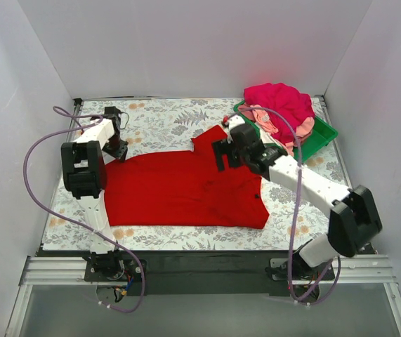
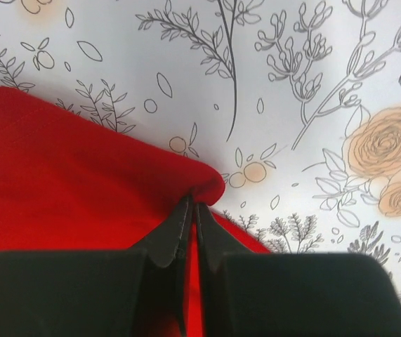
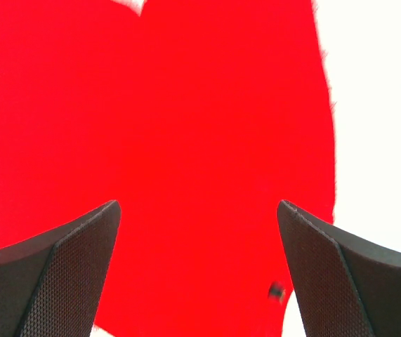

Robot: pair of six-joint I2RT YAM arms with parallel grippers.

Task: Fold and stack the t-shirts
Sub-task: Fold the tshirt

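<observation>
Fold under way: the red t-shirt (image 1: 186, 189) lies spread flat across the middle of the floral tablecloth (image 1: 165, 116) in the top view, laid out so its edges can be lifted and turned over. At its upper-left corner the left gripper (image 2: 192, 207) has its jaws pressed together on a ridge of the red hem, apparently to carry that corner across. The right gripper (image 3: 199, 205) hangs over the shirt's upper-centre part near a sleeve, jaws spread wide with nothing between them (whether its tips touch the cloth is hard to tell). In the upper right, a magenta t-shirt (image 1: 281, 98) and a light pink t-shirt (image 1: 267, 121) sit heaped in the green tray (image 1: 324, 133), not yet folded.
</observation>
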